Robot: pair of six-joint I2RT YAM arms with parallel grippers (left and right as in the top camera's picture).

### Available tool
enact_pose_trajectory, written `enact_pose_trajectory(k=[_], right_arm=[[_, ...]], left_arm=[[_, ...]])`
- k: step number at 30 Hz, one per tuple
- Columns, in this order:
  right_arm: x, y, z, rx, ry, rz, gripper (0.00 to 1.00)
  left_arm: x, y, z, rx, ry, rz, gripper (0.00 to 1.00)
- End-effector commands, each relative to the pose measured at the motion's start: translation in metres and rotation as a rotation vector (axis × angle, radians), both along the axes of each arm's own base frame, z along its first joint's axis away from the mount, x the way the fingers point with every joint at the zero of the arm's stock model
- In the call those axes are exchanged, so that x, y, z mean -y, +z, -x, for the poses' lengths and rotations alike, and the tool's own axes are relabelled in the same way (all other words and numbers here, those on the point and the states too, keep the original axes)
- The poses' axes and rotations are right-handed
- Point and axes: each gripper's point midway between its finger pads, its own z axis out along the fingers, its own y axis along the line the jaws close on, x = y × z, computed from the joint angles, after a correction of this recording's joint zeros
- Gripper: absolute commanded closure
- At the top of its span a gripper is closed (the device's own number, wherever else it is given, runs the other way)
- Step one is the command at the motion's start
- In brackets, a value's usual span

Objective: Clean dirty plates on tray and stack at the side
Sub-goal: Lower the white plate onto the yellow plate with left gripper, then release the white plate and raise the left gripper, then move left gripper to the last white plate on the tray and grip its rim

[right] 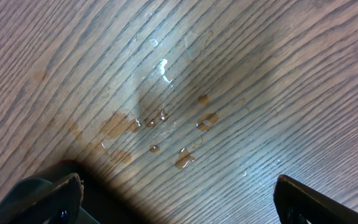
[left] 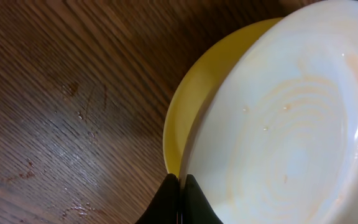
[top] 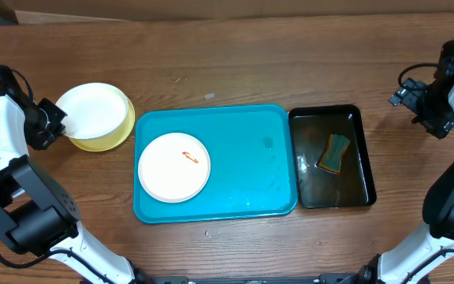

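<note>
- Left claw [top: 56, 120]: clenched on the rim of white plate [top: 91, 109], which lies over yellow plate [top: 119, 136] near the table's left edge.
- Smeared plate [top: 172, 167]: on the left half of tray [top: 251, 166], rightward of the left claw, the nearer arm. The white and yellow plates stand between.
- Right claw [top: 418, 99]: spread and empty, near the right edge, beyond tub [top: 329, 110] and sponge [top: 335, 153].

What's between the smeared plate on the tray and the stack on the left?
Only the low rim of the tray, left of the smeared plate. The stack lies just beyond it; the left gripper sits at its far side.
</note>
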Motion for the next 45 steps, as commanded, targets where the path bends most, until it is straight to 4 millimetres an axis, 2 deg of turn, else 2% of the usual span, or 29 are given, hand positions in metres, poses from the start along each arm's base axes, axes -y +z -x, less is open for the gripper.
enact_pose_trajectory(k=[1,2,3,4,6,9,13,17,19,20,23,27,31,40,45], right_arm=[[0.002,0.01,-0.005,0.028,-0.008,0.014,0.0],[0.002,0.01,-0.005,0.028,-0.008,0.014,0.0],[0.002,0.01,-0.005,0.028,-0.008,0.014,0.0],[0.002,0.01,-0.005,0.028,-0.008,0.014,0.0],[0.002,0.01,-0.005,0.028,-0.008,0.014,0.0],[0.002,0.01,-0.005,0.028,-0.008,0.014,0.0],[0.002,0.01,-0.005,0.028,-0.008,0.014,0.0],[0.002,0.01,-0.005,0.028,-0.008,0.014,0.0],[0.002,0.01,-0.005,0.028,-0.008,0.014,0.0],[0.002,0.01,-0.005,0.028,-0.008,0.014,0.0],[0.002,0.01,-0.005,0.028,-0.008,0.014,0.0],[0.002,0.01,-0.005,0.028,-0.008,0.014,0.0],[0.002,0.01,-0.005,0.028,-0.008,0.014,0.0],[0.002,0.01,-0.005,0.028,-0.008,0.014,0.0],[0.002,0.01,-0.005,0.028,-0.008,0.014,0.0]], left_arm=[[0.0,0.004,-0.001,0.002,-0.025,-0.03,0.76],[0.0,0.004,0.0,0.0,-0.031,-0.028,0.32],[0.004,0.004,0.0,0.001,-0.039,-0.013,0.07],[0.009,0.004,-0.001,0.01,-0.06,0.011,0.04],[0.024,0.007,-0.004,0.045,-0.119,0.082,0.07],[0.043,0.015,-0.006,0.073,-0.175,0.152,0.19],[0.07,0.04,0.0,0.075,-0.242,0.144,0.31],[0.114,0.079,0.002,0.117,-0.36,0.103,0.31],[0.135,0.092,0.006,0.113,-0.414,0.068,0.31],[0.149,0.097,0.008,0.099,-0.45,0.033,0.3],[0.175,0.098,0.014,0.051,-0.519,-0.01,0.3],[0.198,0.082,0.028,-0.048,-0.574,-0.048,0.3],[0.195,0.058,0.045,-0.154,-0.545,-0.111,0.29],[0.207,-0.02,0.09,-0.282,-0.512,0.006,0.36],[0.205,-0.045,0.098,-0.283,-0.49,0.008,0.41]])
